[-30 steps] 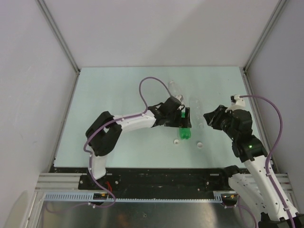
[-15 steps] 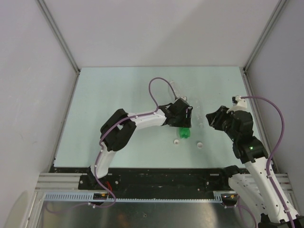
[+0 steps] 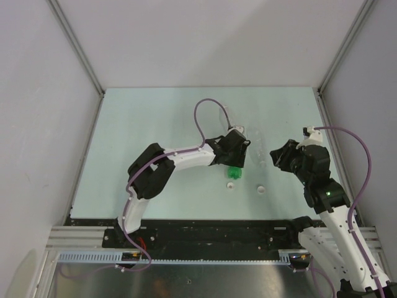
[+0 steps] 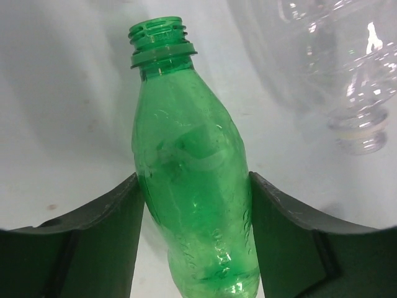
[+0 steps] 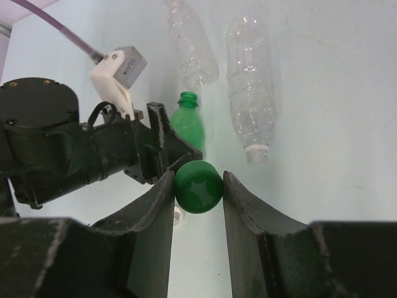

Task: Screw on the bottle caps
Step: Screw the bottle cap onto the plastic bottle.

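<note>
- Under both claws, the table (image 3: 155,124) carries the clear bottles and white caps.
- Left claw (image 4: 193,177): jaws stand against both flanks of the green bottle (image 4: 186,130), low on its body, so it is gripping it. The bare threaded neck points away from the claw. Whether the bottle is off the table, I cannot tell.
- Right claw (image 5: 198,176): off to the left claw's right and apart from it, pinching the green cap (image 5: 198,187) at its fingertips. The bottle's mouth sits just beyond those tips. I cannot tell which face of the cap is turned towards the neck.
- Clear bottles (image 5: 251,81): two lie side by side beyond the right claw's tips, uncapped, beside the green bottle's neck.
- White caps (image 3: 261,189): two lie loose on the table. One is just near-side of the left claw, the other between the two claws.
- Step in hand (judgement): bring the cap to the neck.
- Technique: line the cap's axis up with the neck and seat it flat before any turn, else it cross-threads.
- The left grip must resist twist. The thin wall will likely buckle if squeezed hard.
</note>
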`<state>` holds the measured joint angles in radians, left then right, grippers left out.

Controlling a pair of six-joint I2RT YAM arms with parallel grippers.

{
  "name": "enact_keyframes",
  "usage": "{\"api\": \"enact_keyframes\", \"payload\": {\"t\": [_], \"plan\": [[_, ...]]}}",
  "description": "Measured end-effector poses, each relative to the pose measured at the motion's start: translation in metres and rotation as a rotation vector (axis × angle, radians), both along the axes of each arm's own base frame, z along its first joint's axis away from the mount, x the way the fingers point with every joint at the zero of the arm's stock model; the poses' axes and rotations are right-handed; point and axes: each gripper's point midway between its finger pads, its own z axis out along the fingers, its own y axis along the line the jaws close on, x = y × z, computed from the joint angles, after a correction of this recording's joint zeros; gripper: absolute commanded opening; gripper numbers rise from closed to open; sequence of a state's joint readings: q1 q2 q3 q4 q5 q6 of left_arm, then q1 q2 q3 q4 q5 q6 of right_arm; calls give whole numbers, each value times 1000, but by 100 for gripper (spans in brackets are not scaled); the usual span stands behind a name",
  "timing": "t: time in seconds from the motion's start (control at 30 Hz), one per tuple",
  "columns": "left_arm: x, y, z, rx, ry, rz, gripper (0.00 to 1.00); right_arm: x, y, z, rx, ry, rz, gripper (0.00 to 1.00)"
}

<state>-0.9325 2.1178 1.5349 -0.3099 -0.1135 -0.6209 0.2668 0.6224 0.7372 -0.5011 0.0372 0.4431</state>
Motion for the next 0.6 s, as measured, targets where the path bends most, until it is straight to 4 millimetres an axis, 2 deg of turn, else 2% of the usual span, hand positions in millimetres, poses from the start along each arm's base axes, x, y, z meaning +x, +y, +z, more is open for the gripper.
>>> {"api": "enact_keyframes", "payload": {"t": [0.13,0.23,0.33,0.47,0.6], "plan": [[3,27,9,101,-95,-56,13,-1,3,1,-2,-4,22,10],[3,42,26,142,-174,-125,10,-2,11,3,5,-14,71,10],[0,51,62,122,-289,-231,12,-4,21,9,22,-35,133,10],[-15,56,125,20,-494,-403,7,-5,36,20,49,-79,227,10],[-40,70,169,-72,-696,-588,1,-10,52,32,74,-122,328,10]]}}
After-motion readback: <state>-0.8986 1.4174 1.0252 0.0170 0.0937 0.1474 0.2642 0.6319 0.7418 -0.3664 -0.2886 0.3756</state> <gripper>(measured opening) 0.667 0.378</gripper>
